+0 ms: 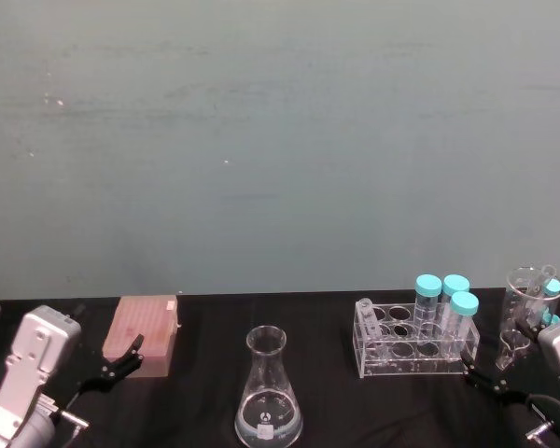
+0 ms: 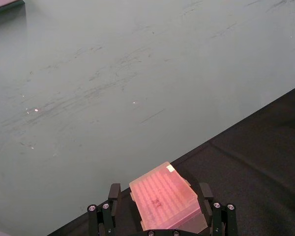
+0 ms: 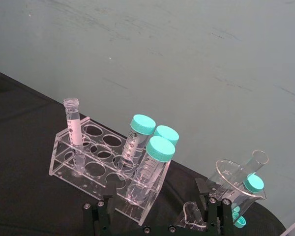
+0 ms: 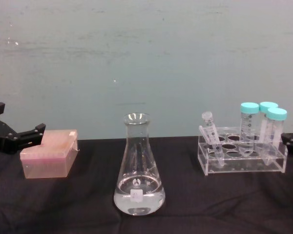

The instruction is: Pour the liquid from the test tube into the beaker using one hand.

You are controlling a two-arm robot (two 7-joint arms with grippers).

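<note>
The test tube (image 1: 365, 309) (image 3: 73, 129) (image 4: 209, 132) leans in the left end of a clear rack (image 1: 406, 365) (image 4: 244, 166). I cannot tell how much liquid it holds. The beaker (image 1: 268, 392) (image 4: 138, 165), a conical flask, stands at the table's front centre with clear liquid (image 4: 138, 199) pooled in its base. My right gripper (image 1: 481, 373) (image 3: 155, 204) (image 4: 290, 141) is open, low and just right of the rack, holding nothing. Far to the left, my left gripper (image 1: 119, 362) (image 2: 159, 196) (image 4: 19, 120) is open beside a pink box.
The pink tip box (image 1: 142, 334) (image 4: 49, 153) (image 2: 164, 201) sits at the back left. Three teal-capped tubes (image 1: 445, 299) (image 3: 150, 147) stand in the rack's right end. Glassware (image 1: 527, 313) (image 3: 236, 184) crowds the far right. A teal wall closes off the back of the black table.
</note>
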